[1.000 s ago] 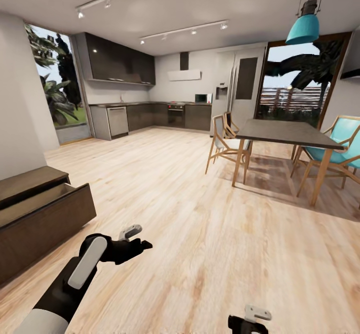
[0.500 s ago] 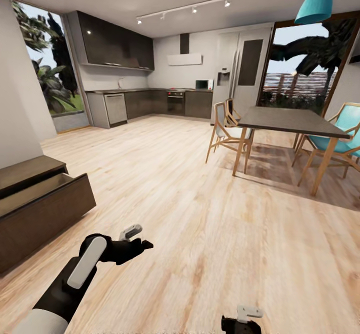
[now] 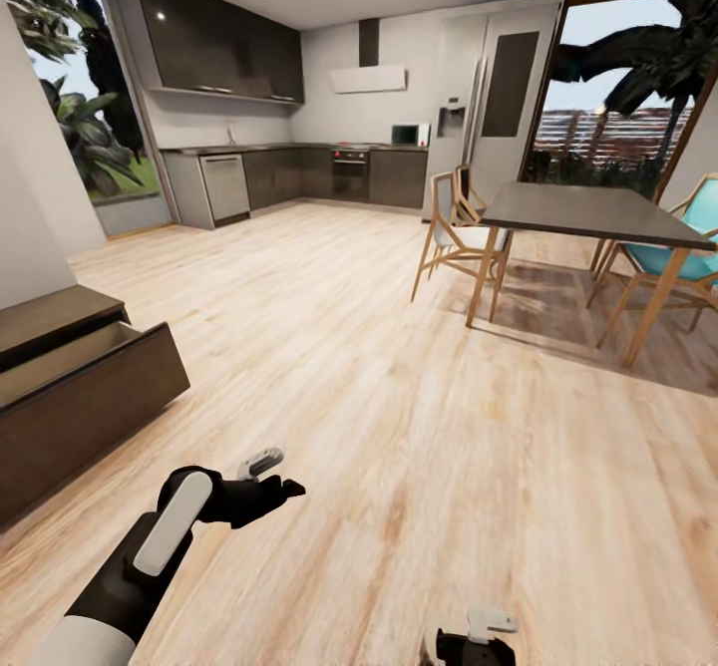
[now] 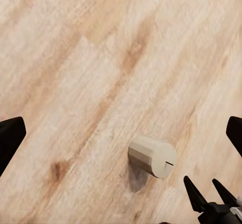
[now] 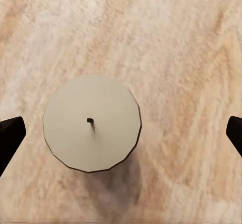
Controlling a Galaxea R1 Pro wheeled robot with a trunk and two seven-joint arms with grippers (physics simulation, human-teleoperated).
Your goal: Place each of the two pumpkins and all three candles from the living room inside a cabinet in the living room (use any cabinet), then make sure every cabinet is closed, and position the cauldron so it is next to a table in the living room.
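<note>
head view: left tool (image 3: 267,477) at lower left, fingers spread and released over bare floor (image 3: 399,427); right tool (image 3: 477,638) at the bottom edge, state impossible to tell here. cabinet (image 3: 85,402) at left edge with its top drawer (image 3: 70,367) pulled out; nothing visible inside from this angle.

left wrist view: pale candle (image 4: 152,156) standing upright on the floor, near the middle-lower part of the frame, between widely parted dark finger tips, untouched.

right wrist view: same candle (image 5: 92,123) upright, wick at centre, seen from straight above, left of frame middle; finger tips at both edges, wide apart, gripping nothing.

probably best to shift the right tool until centred over the wick, descend straight, clamp on the sides below the rim, then carry to the open drawer.
</note>
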